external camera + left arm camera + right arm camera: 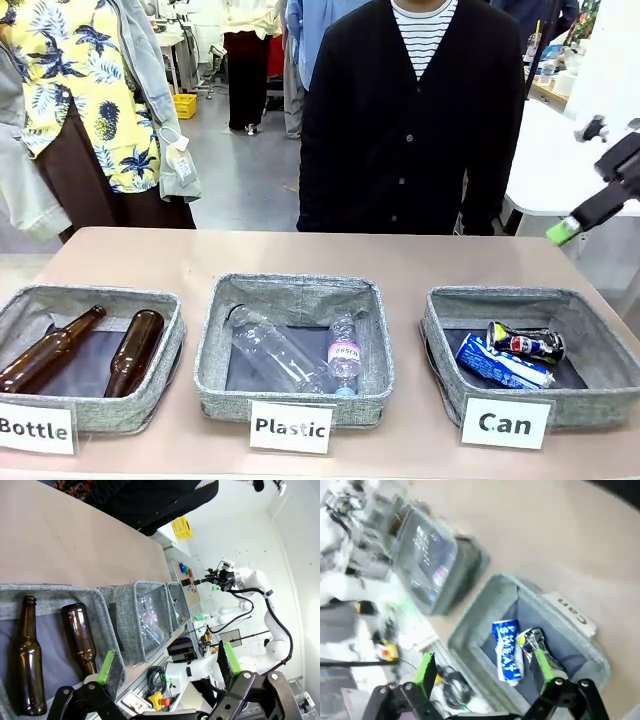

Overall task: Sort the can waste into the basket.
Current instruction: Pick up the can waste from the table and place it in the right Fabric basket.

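The grey woven basket (440,330) behind the white "Can" card (505,422) stands at the table's right. Both crushed cans lie in it: the blue one (500,363) in front, with the dark silvery one (527,342) resting against it. My right gripper (570,228) hangs high above the basket's far right side, clear of it. From the right wrist, that gripper (484,669) is open above the basket (470,625), and the blue can (507,650) and silvery can (532,639) lie below. My left gripper (167,662) is open and holds nothing.
The "Plastic" basket (215,340) holds clear bottles (285,355) in the middle. At the left, the "Bottle" basket (170,345) holds two brown glass bottles (132,352). A person in a black cardigan (400,120) stands at the far edge. Bare tabletop (300,250) lies beyond the baskets.
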Controlling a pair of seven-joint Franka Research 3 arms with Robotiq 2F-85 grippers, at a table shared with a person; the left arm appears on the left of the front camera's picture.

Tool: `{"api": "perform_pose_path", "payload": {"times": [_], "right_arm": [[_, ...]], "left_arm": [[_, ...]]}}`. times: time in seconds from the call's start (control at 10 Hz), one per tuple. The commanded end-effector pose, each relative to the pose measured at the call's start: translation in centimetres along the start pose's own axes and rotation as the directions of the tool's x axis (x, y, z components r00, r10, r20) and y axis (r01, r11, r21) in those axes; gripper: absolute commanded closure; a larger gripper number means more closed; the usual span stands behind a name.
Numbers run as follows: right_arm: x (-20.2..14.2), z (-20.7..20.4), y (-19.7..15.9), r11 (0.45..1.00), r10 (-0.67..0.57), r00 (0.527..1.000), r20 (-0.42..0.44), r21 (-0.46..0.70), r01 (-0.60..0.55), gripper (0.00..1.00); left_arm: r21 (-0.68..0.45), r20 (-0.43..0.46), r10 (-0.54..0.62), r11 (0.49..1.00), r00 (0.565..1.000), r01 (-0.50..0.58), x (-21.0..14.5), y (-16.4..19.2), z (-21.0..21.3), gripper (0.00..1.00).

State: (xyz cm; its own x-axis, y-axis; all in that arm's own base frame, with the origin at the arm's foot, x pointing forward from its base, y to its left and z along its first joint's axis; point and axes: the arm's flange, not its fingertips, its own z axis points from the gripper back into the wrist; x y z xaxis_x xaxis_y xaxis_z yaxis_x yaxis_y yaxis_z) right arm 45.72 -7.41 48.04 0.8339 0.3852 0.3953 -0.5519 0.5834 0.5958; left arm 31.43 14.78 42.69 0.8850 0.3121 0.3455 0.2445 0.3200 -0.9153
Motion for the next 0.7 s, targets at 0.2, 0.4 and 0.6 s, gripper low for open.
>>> {"api": "perform_pose_path", "payload": {"times": [0.2, 0.4, 0.6], "right_arm": [[-0.9, -1.7, -1.0, 0.861, -0.507, 0.482, 0.715, 0.440, 0.254, 0.00], [-0.6, -5.1, 0.4, 0.879, -0.469, 0.601, 0.647, 0.407, 0.248, 0.00], [-1.4, -2.6, -2.4, 0.859, -0.493, 0.732, 0.470, 0.397, 0.323, 0.00]], "left_arm": [[0.004, -0.005, 0.011, 1.000, 1.000, -0.011, 0.1, -0.2, 0.2, 0.00], [0.004, -0.005, 0.011, 1.000, 1.000, -0.011, 0.1, -0.2, 0.2, 0.00], [0.004, -0.005, 0.011, 1.000, 1.000, -0.011, 0.1, -0.2, 0.2, 0.00]]}}
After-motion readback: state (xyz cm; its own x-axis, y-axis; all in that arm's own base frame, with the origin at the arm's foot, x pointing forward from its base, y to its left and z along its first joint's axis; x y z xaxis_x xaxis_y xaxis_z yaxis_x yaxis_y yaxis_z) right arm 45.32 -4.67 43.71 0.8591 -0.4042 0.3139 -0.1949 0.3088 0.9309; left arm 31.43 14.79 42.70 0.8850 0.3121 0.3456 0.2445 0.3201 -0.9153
